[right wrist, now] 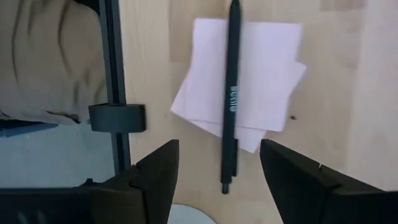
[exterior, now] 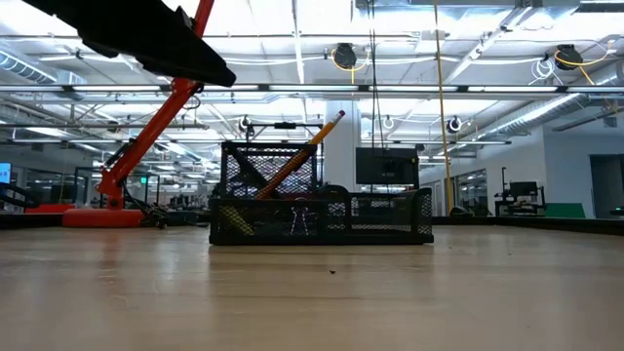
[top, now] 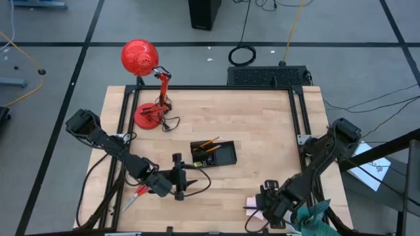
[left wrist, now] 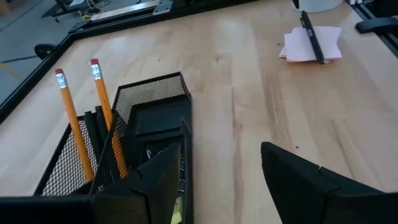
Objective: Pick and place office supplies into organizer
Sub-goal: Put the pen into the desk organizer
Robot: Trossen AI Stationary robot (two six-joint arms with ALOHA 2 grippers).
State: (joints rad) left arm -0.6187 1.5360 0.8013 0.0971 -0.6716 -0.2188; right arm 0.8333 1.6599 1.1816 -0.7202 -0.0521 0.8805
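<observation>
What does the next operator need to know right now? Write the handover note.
Left gripper: open, holding nothing, near the table's front-left, pointing at the organizer.
Right gripper: open, empty, hanging over the pen at the front-right edge.
Done: two pencils stand in the organizer's tall compartment; binder clips are in the tray.
Left: the pen lies across the sticky notes, both still on the table. The scissors lie at the front-left, partly under the left arm.
The red lamp at the back left is not part of the job.
</observation>
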